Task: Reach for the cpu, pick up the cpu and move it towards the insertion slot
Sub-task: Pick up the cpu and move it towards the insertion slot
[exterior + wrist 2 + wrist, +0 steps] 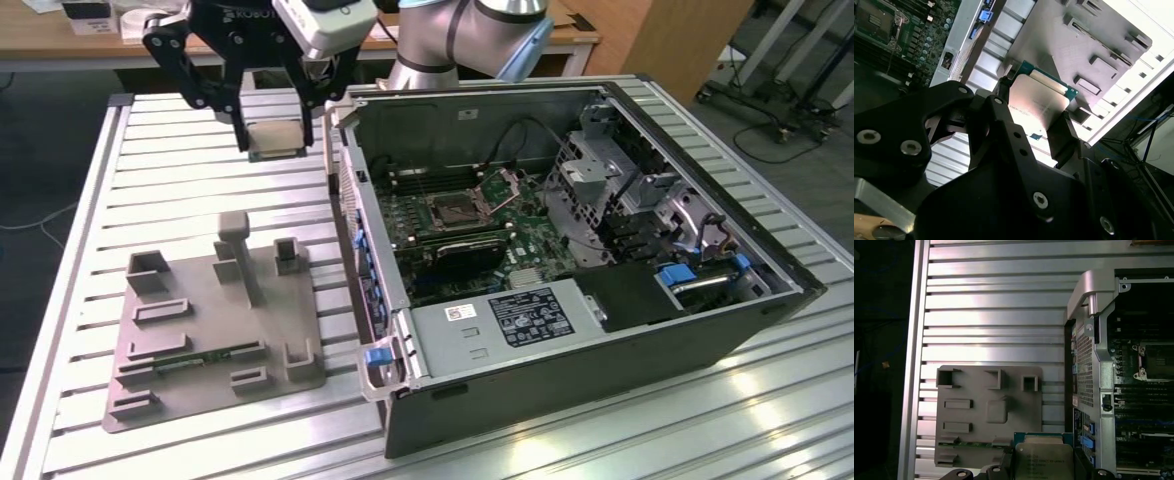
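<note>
Cpu (276,142) sits clamped edge to edge between my gripper's (278,128) black fingers (1061,137), held in the air above the slatted table (94,200). In the exterior view it hangs beyond the grey fixture tray (200,320), near the open computer case's (561,380) left wall. Inside the case, the insertion slot (454,210) lies on the motherboard, flap raised, well apart from the chip.

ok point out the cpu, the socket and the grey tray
cpu (1036,107): second wrist view, on its metal top plate.
socket (451,211): exterior view, on its dark middle inside the silver frame.
grey tray (187,285): exterior view, on a bare flat part of its base.
</note>
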You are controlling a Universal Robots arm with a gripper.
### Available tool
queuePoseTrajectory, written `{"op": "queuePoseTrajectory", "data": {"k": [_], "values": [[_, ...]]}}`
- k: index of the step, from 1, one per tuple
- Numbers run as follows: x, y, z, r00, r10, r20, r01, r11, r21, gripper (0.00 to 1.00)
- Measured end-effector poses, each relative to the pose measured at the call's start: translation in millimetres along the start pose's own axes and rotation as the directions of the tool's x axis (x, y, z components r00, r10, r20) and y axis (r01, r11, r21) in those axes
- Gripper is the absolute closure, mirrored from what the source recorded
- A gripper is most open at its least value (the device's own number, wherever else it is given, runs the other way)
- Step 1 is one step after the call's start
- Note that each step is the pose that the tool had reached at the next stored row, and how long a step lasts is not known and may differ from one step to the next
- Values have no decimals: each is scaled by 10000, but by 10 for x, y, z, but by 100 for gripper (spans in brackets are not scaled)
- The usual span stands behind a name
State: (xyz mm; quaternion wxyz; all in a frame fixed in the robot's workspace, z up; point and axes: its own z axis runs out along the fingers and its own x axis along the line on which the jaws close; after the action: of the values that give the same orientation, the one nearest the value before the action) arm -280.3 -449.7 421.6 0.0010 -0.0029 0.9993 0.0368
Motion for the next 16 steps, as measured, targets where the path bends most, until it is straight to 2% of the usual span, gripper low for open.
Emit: {"op": "queuePoseTrajectory", "data": {"k": [16], "values": [[-76, 0, 4, 10000, 0, -1, 0, 10000, 1, 46]]}}
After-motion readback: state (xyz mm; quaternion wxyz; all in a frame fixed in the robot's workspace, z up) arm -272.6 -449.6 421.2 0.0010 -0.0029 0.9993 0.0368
